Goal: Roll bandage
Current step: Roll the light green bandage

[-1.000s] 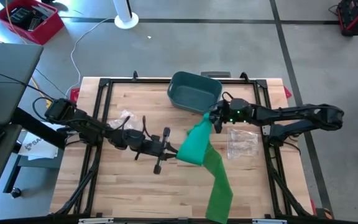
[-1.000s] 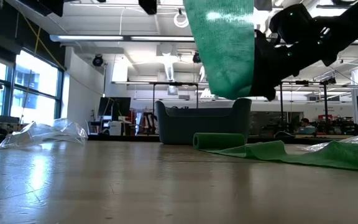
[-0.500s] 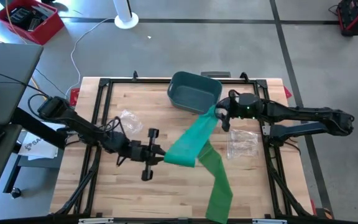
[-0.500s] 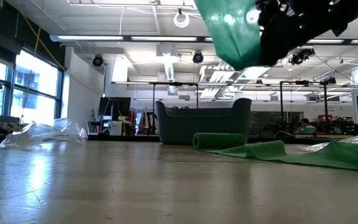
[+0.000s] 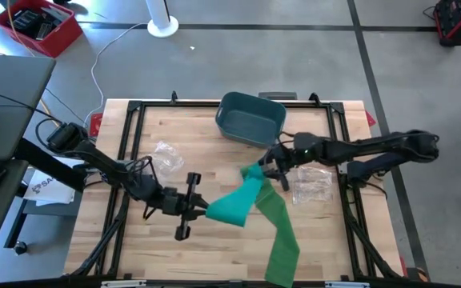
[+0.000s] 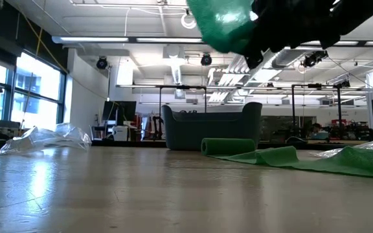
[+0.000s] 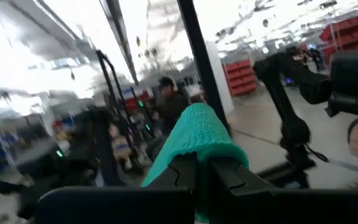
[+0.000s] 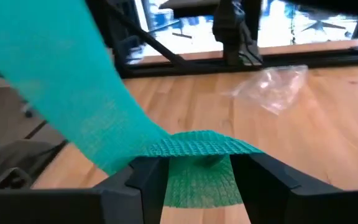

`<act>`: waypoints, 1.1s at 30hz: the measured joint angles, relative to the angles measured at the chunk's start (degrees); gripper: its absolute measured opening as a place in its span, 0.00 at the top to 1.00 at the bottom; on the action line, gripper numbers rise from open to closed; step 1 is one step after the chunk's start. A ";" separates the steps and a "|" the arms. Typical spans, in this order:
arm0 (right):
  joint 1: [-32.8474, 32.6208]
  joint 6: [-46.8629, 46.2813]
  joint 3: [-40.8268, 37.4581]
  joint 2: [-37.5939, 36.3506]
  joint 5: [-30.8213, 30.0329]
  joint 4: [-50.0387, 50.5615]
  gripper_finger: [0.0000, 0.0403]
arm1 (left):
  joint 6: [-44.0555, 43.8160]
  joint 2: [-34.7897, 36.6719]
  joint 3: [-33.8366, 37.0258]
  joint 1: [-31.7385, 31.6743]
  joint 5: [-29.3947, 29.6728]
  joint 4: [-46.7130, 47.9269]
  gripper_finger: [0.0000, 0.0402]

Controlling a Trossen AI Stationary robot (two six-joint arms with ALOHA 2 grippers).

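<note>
Seen from above: long green woven bandage (image 5: 250, 190) stretched in the air between two dark grippers over the pale wooden table (image 5: 134, 248), a separate, darker green strip lying flat to the near table edge. Left gripper (image 5: 201, 210) pressed together on the bandage's upper end; confirmed in the left wrist view, green fabric (image 7: 196, 134) pinched between closed fingers (image 7: 182, 173). Right gripper (image 5: 269, 166) partly open, straddling the strip; shown only in the right wrist view, bandage (image 8: 194, 149) draped across the gap between the fingers (image 8: 148, 171). Visible only from table height: rolled portion of the darker strip lying before the grey-blue plastic bin (image 6: 209, 126). Crumpled clear wrappers (image 5: 166, 156), (image 5: 310, 184) lying either side.
</note>
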State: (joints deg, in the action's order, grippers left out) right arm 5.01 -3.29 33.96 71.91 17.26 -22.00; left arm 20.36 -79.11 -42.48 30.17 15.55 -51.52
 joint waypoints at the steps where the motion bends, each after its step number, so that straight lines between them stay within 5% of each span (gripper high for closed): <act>1: -0.37 -1.12 -0.01 1.43 -2.17 -1.34 0.58 | -1.18 0.00 0.00 0.00 -0.02 1.35 1.00; 4: -0.90 -4.97 -0.01 5.04 -5.13 -4.25 0.58 | -5.31 0.00 0.00 -0.02 0.06 5.00 1.00; 15: -0.08 -17.94 0.17 9.74 1.29 -13.60 0.58 | -6.84 -0.02 0.00 -0.22 1.53 7.74 1.00; 24: 1.38 -23.86 0.19 9.35 7.03 -15.43 0.46 | -7.27 -0.02 0.00 -0.22 1.70 8.85 1.00; 27: 1.38 -26.50 0.19 9.32 6.73 -14.23 0.55 | -7.27 -0.02 0.00 -0.22 2.04 8.86 1.00; 33: 1.58 -21.41 0.19 8.96 3.94 -14.26 0.91 | -7.28 -0.02 0.00 -0.24 3.15 8.88 1.00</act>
State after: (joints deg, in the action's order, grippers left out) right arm 6.59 -24.70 34.15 80.87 21.20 -36.26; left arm 13.07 -79.13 -42.48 29.93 18.70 -42.64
